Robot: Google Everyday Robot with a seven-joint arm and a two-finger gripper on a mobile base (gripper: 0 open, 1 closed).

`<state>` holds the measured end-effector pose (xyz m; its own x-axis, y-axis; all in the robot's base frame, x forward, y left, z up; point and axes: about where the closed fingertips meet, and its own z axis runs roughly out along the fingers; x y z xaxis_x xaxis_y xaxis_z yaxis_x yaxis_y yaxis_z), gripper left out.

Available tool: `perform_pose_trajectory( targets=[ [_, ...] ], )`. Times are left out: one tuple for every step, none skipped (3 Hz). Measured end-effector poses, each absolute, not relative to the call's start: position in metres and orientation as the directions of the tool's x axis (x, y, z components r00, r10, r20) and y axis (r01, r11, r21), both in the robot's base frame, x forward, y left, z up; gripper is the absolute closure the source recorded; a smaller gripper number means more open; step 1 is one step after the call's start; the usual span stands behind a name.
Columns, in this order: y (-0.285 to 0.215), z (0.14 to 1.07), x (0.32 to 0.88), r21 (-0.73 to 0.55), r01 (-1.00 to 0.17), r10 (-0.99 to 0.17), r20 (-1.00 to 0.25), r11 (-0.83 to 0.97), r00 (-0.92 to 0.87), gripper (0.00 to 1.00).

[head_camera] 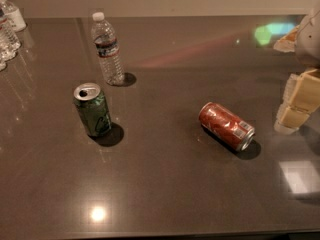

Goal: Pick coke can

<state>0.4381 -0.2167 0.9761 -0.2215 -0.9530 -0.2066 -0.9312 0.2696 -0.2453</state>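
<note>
In the camera view, the coke can (226, 126) lies on its side on the dark counter (165, 194), right of the middle. Its long axis runs on a diagonal from upper left to lower right, and the silver end with the white label patch (243, 129) is turned toward the lower right. It stands well apart from the upright green can (92, 110) on the left and from the water bottle (107, 49) behind that. It is probably light and thin-walled, stiff enough to hold but easy to dent under a hard squeeze. Whether it is full or empty cannot be told. Its smooth round side will likely let it roll across the counter if nudged off-centre. The sound hold would be across the middle of the red body, with the jaws set square to the long axis and coming down from above, not on the slippery silver ends. The gripper (295, 109) hangs at the right edge of the view, near the can's lower end but clear of it. It shows as tan padded blocks pointing down toward the counter. It is fully open. The arm (310, 39) above it is mostly cut off by the edge, only a grey rounded part showing.
</note>
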Motion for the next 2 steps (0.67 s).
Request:
perform_pose_trajectory(
  targets=[
    [-0.2167, 0.9762, 0.4381, -0.246, -0.931, -0.953, -0.207, 0.270, -0.221, 0.00],
    [-0.2123, 0.9703, 0.4427, -0.222, -0.929, -0.948, -0.194, 0.294, -0.254, 0.00]
  ],
)
